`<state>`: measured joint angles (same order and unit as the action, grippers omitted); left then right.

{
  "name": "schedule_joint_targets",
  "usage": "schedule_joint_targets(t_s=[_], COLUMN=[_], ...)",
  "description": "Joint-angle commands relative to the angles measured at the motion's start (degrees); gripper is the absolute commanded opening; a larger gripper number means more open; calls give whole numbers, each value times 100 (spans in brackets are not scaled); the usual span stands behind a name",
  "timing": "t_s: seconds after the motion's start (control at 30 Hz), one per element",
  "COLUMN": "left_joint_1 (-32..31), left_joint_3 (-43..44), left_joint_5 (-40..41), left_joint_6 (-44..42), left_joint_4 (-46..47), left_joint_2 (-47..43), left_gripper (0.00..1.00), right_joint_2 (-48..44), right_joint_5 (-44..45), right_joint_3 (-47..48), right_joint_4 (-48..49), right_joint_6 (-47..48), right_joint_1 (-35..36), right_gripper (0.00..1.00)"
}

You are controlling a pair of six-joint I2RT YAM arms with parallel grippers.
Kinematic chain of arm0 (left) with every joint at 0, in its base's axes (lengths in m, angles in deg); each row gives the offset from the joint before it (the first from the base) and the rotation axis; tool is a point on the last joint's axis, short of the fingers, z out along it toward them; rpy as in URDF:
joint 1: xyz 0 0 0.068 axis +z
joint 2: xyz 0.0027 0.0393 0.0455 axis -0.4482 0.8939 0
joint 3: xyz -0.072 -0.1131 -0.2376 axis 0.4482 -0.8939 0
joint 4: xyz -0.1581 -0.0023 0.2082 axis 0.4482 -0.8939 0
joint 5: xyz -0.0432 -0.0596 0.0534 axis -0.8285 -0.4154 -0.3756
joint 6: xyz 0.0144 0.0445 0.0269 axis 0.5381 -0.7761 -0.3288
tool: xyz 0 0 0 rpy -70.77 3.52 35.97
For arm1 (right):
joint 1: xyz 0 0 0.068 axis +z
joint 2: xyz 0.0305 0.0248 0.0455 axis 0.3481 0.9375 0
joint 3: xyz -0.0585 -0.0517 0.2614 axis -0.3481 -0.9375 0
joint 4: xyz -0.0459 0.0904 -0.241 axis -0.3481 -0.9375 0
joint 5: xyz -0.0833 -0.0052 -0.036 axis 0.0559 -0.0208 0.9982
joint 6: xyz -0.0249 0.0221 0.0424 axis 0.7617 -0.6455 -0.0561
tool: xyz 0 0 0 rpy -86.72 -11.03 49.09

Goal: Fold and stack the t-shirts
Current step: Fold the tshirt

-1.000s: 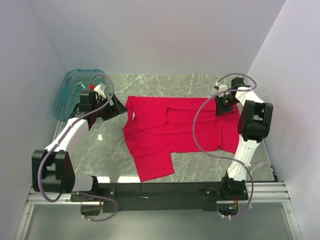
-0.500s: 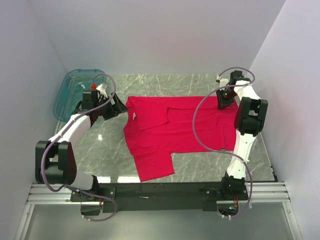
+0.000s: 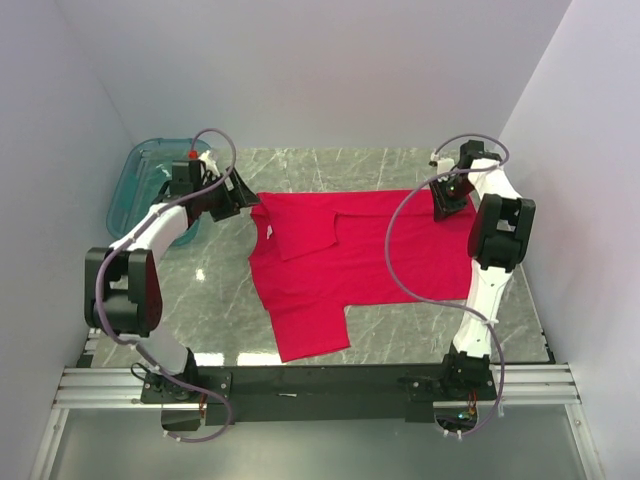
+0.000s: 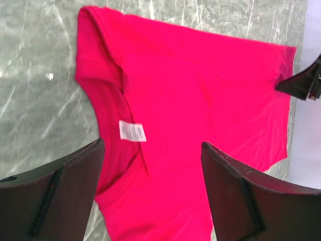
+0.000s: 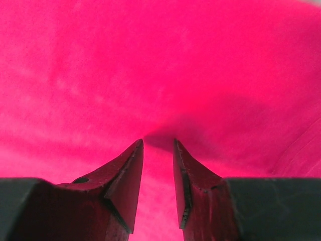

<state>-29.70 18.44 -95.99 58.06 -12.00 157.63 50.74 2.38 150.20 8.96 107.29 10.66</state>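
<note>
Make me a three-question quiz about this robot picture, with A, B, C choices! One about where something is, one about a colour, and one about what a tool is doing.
1. Where on the table is the teal tub?
A. near right corner
B. far left corner
C. the middle

2. What colour is the neck label of the t-shirt?
A. white
B. blue
C. black

3. How is the left tool?
A. shut tight
B. holding the tub
C. open

Answers:
1 B: the top view shows the tub at the far left corner.
2 A: the left wrist view shows a white patch inside the collar.
3 C: its fingers stand wide apart over the collar.
</note>
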Motion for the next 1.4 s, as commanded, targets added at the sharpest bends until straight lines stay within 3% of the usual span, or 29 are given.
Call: schedule_joint_targets(t_s=[0.0,0.17,0.3,0.37,0.4,0.47,0.5,0.53,0.57,0.6,0.67,0.77,0.9,1.13,1.23,1.37], left_joint_1=[0,-1,-1,-36,-105,-228,-325,-552,-693,-886,-1545,-2494,-3567,-5525,-5914,-5942], left_joint_3=[420,193,-509,-1228,-1450,-2126,-2329,-2531,-2855,-2980,-3121,-3131,-3367,-3597,-3396,-3254], left_joint_5=[-215,-233,-154,-58,-40,-66,-66,-75,-83,-57,109,811,1287,1647,1955,2403], left_joint_6=[4,48,249,732,1056,1321,1479,1794,1936,2077,2446,3017,3905,5452,5629,5638], left_joint_4=[70,167,105,36,-52,-368,-465,-527,-719,-799,-1123,-2072,-2891,-2576,-2523,-2558], left_joint_2=[223,119,-703,-1171,-1617,-2085,-2557,-2797,-3008,-3376,-3616,-3714,-3660,-3627,-3135,-2677], left_gripper=[82,82,79,77,76,75,76,75,76,76,76,73,48,50,50,48], right_joint_2=[-738,-933,-1447,-2142,-2990,-3943,-4896,-5401,-5894,-6769,-7495,-8104,-8167,-8034,-8061,-8113], right_joint_5=[-333,-658,-1623,-1854,-1697,-1451,-1397,-1379,-1484,-1520,-1895,-2650,-2619,-2434,-2443,-2521], right_joint_3=[-59,-41,-460,-1890,-3053,-4289,-5435,-6003,-6557,-7415,-7931,-7917,-7723,-7679,-7652,-7679], right_joint_4=[-308,-212,-624,-109,546,1383,1814,2662,3123,3815,3989,2938,2416,2521,2539,2513], right_joint_6=[310,250,1036,1373,1653,1875,2067,2112,2122,2035,2016,2437,2465,2236,2183,2201], right_joint_1=[-74,-153,-66,91,180,512,610,698,786,900,1023,1200,1183,1147,1104,989], right_gripper=[38,38,37,38,38,41,45,58,89,98,100,99,95,92,92,92])
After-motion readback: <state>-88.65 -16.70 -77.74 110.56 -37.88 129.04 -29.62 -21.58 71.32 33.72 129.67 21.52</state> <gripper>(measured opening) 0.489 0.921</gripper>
